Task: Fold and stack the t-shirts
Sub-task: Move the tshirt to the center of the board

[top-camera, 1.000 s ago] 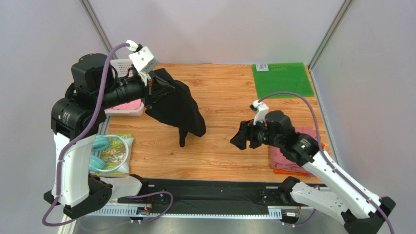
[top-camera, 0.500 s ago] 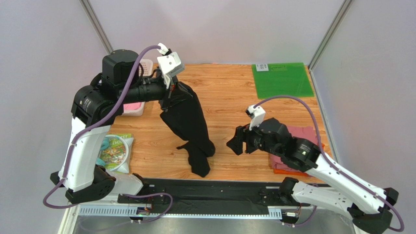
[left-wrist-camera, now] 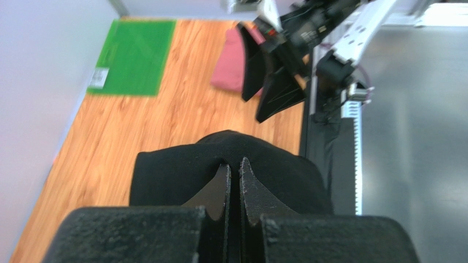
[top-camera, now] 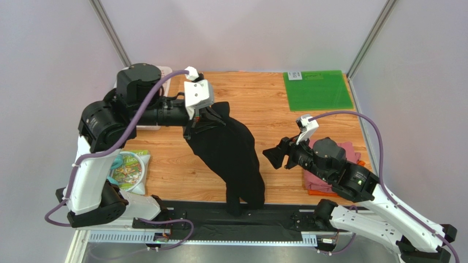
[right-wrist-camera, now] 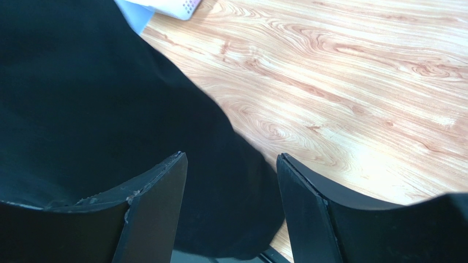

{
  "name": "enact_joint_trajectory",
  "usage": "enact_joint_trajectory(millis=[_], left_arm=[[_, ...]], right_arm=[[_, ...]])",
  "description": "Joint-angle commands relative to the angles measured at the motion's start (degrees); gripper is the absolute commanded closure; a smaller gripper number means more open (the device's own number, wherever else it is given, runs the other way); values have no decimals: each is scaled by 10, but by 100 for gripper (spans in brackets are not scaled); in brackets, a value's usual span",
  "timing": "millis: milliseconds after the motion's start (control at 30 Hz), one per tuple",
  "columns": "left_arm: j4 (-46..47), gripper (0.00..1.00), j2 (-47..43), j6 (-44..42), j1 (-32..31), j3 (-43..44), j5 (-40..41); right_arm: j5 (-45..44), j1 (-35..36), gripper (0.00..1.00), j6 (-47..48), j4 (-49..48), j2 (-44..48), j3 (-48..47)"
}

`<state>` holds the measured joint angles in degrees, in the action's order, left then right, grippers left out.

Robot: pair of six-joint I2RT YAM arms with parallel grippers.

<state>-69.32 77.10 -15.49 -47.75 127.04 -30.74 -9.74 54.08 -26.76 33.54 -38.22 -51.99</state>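
Black t-shirt (top-camera: 230, 156) swung rightward; hem overhangs near edge of table (top-camera: 274, 109).

The left arm (top-camera: 104, 118) covers most of the white basket (top-camera: 163, 70) at 10 o'clock and part of the printed packet (top-camera: 131, 167) at 8 o'clock. The right arm (top-camera: 357, 181) hides much of the dusty-pink t-shirt (top-camera: 346, 148) and all but a sliver of the orange t-shirt (top-camera: 317, 192). Black on black, the left gripper (left-wrist-camera: 231, 166) fingers blur into the black t-shirt (top-camera: 233, 150), whose hem merges with the black rail (top-camera: 285, 219) at 6 o'clock. The label (top-camera: 295, 75) on the green mat (top-camera: 318, 90) is too small to read.
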Motion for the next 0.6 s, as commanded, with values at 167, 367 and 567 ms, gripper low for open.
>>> enact_joint_trajectory(millis=[167,367,567], left_arm=[[176,100,11,22,49,-232,282],[214,100,93,70,183,-282,299],[252,80,132,67,254,-352,297]], right_arm=[[-21,1,34,-3,-30,8,7],[-28,1,34,-9,-5,39,15],[-31,1,31,-9,11,57,31]])
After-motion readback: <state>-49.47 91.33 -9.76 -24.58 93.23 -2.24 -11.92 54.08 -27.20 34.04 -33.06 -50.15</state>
